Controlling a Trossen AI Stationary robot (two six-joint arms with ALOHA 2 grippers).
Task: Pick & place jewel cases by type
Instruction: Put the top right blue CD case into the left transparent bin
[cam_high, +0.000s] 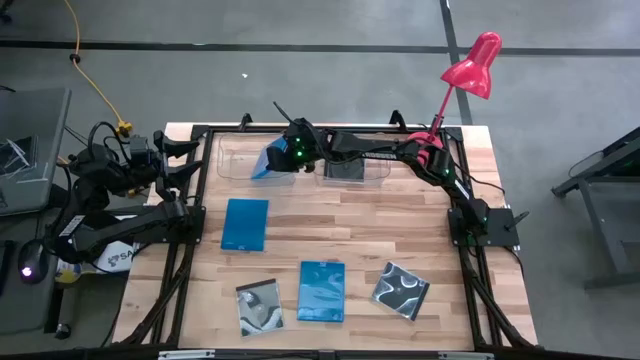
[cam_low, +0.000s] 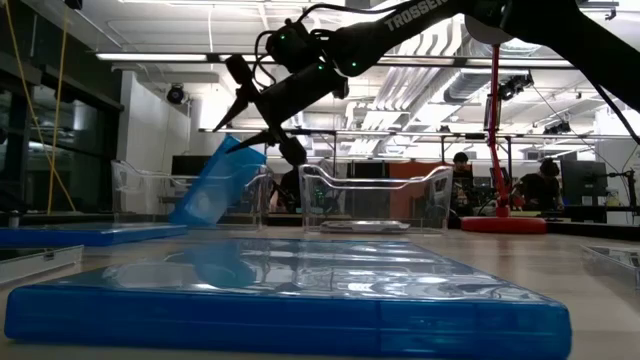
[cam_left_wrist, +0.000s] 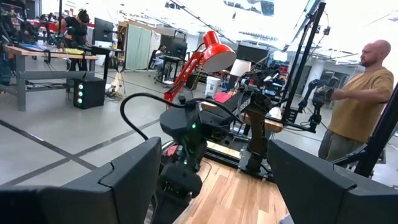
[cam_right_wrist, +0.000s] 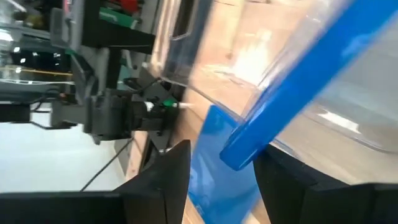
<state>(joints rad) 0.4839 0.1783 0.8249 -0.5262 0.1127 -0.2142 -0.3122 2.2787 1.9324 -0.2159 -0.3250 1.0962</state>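
Note:
A blue jewel case (cam_low: 218, 185) stands slanted in the left clear tub (cam_high: 240, 165). Its lower end is down in the tub and its upper corner (cam_right_wrist: 239, 152) sticks up above the rim. My right gripper (cam_high: 283, 152) hovers open over that tub, one finger on either side of the corner. The right clear tub (cam_high: 372, 175) holds a black jewel case (cam_high: 345, 170). On the table lie a plain blue case (cam_high: 245, 223), a blue case with a swirl cover (cam_high: 322, 290) and two black cases (cam_high: 258, 305) (cam_high: 400, 290). My left gripper (cam_left_wrist: 217, 199) waits open at the table's left edge. My right gripper comes slanting down from the table's right side, its fingers (cam_right_wrist: 168, 180) spread on either side of the blue case's upper corner (cam_right_wrist: 249, 140). I cannot tell whether a finger touches the corner. The case's lower end sits down in the tub.
A red desk lamp (cam_high: 470, 70) stands at the far right corner, beside the right arm's reach. A black frame rail (cam_high: 185, 260) runs along both side edges. In the low view the swirl-cover blue case (cam_low: 290, 300) fills the foreground. A person (cam_left_wrist: 360, 93) stands beyond the table.

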